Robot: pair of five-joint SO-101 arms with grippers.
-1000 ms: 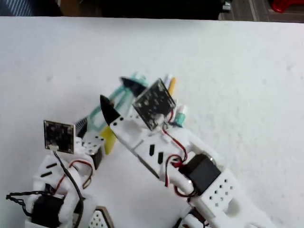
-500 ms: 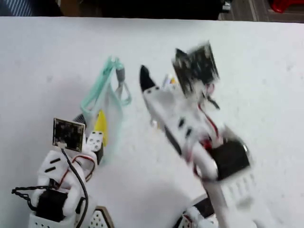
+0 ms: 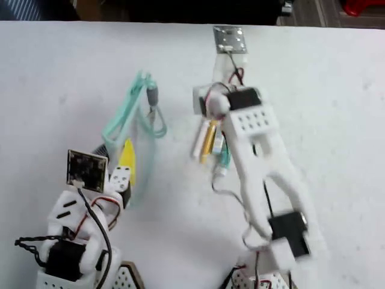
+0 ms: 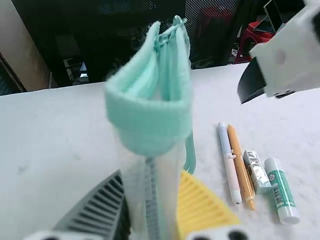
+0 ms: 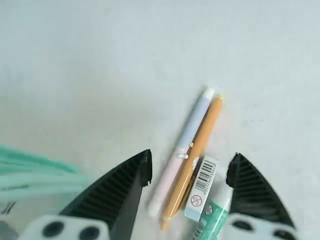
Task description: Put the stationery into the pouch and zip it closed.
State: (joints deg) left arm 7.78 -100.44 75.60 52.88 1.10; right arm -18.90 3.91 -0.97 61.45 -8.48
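Stationery (image 3: 209,141) is lying in a tight cluster near the middle of the table (image 3: 313,90): a pale pen (image 5: 187,135) and an orange pen (image 5: 200,145) are touching side by side, with an eraser (image 5: 200,187) and a glue stick (image 5: 212,217) just beside them. The right hand (image 5: 191,157) is hovering above them with its fingers spread wide and nothing between them. The pouch (image 4: 150,115), clear with mint-green trim, is sitting apart from the cluster toward the table's left edge, and the left hand (image 4: 150,207) is pinching it at its near end, so it is standing up rather limply. I'm thinking the trouble is going to come from how closely the pieces are packed. A wide hand coming down here is likely to be catching two at once, or nudging the round glue stick so it goes rolling. The floppy pouch is also looking like a poor target, and a pen could be glancing off the trim instead of going in. From overhead the right arm (image 3: 264,174) is covering part of the cluster. I'm not making out whether the pouch's zip is open, or where its pull is sitting.
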